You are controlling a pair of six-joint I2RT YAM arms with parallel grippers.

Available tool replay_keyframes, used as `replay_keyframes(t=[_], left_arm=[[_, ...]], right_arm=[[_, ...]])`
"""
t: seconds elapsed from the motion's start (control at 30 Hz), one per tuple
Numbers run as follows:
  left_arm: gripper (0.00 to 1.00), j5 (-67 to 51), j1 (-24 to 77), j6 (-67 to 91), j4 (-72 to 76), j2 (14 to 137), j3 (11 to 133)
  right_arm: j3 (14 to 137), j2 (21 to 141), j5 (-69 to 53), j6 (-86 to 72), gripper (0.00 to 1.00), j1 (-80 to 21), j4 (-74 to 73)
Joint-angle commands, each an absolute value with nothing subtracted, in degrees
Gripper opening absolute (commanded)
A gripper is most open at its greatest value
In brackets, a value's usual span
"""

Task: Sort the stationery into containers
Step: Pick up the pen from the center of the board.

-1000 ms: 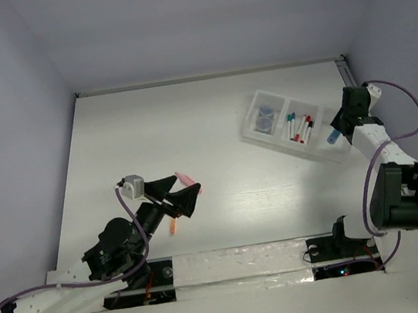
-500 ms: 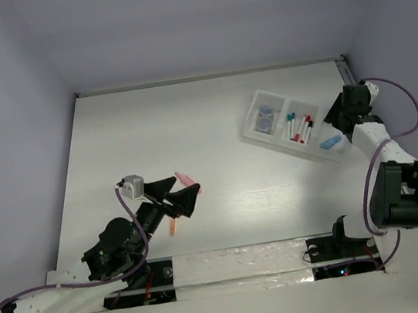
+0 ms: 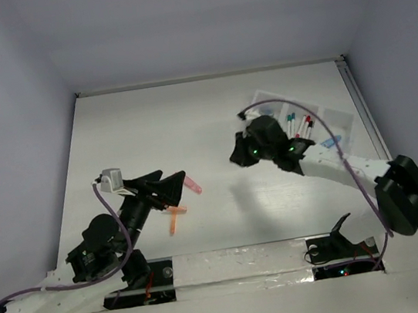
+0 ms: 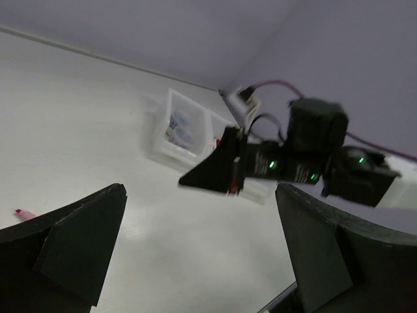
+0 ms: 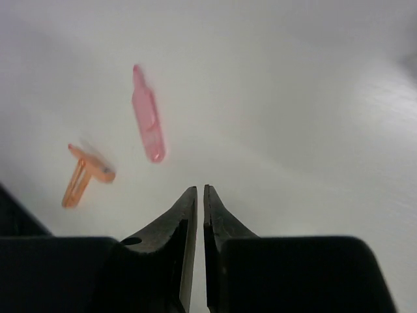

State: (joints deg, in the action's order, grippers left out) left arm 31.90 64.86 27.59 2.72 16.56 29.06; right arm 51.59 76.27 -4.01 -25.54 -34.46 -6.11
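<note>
A pink piece [image 3: 191, 186] and an orange piece [image 3: 176, 220] lie on the white table at centre left. My left gripper [image 3: 176, 190] hangs wide open just left of the pink piece and above the orange one, holding nothing. My right gripper [image 3: 236, 157] is shut and empty over the table's middle, pointing toward both pieces: the pink piece [image 5: 148, 119] and the orange piece [image 5: 85, 176] lie ahead of its closed tips [image 5: 199, 190]. The translucent tray [image 3: 337, 117] sits at the back right, partly hidden by the right arm. Pens [image 3: 300, 123] lie in its middle compartment.
The left wrist view shows the tray [image 4: 171, 147] far off and the right gripper [image 4: 195, 180] in front of it. A metal rail [image 3: 356, 97] runs along the table's right edge. The arm bases and a taped strip [image 3: 239, 261] are at the near edge.
The right arm swung from the tray's right end leftward to the table's middle, and its gripper opened, then shut. A blue piece it held went into the tray. The left arm shifted slightly left.
</note>
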Motion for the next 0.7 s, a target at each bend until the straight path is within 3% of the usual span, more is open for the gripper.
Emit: replay_keyframes(t=[0.0,0.07,0.1,0.23,0.4,0.67], left_arm=[[0.99,37.86,65.04,30.67,-1.91,15.83,34.44],[0.99,39.8,65.04,31.72,-5.44,14.69,36.37],[0.99,41.47,65.04,31.9,-6.67,14.33,36.91],[0.99,45.35,65.04,34.45,-13.43,12.75,39.11],[0.99,46.4,65.04,36.65,-16.87,10.64,39.81],[0.97,46.49,65.04,37.79,-17.75,11.69,39.29]], right_arm=[[54.22,82.42,-5.28,-25.58,0.16,-43.13,-2.64],[58.52,88.75,-4.84,-23.92,0.34,-47.87,-2.28],[60.36,90.94,-3.96,-23.3,0.48,-49.03,-2.72],[69.59,101.41,-0.36,-19.87,0.71,-52.9,-6.05],[79.27,111.6,1.84,-16.7,0.72,-54.05,-10.63],[86.75,118.57,5.27,-15.12,0.72,-55.98,-18.8]])
